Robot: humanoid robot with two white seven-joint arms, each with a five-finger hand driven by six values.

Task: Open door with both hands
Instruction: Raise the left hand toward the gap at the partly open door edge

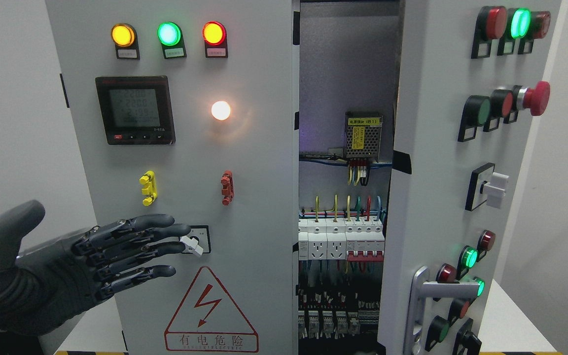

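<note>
A grey electrical cabinet fills the head view. Its left door [259, 207] is shut and carries indicator lamps, a meter [135, 109] and a white rotary switch [193, 244]. Its right door [437, 197] stands swung open towards me, with a silver handle [422, 301] low on it. Between the doors the inside [340, 236] shows breakers, sockets and wiring. My left hand [131, 256], black with fingers spread, is held flat in front of the lower left door, fingertips near the rotary switch, holding nothing. My right hand is out of view.
A red lightning warning triangle [210, 310] sits low on the left door. Yellow [147, 188] and red [227, 187] clips stick out at its middle. The open door carries protruding buttons, including a red mushroom button [535, 97]. White table surface [511, 320] at lower right.
</note>
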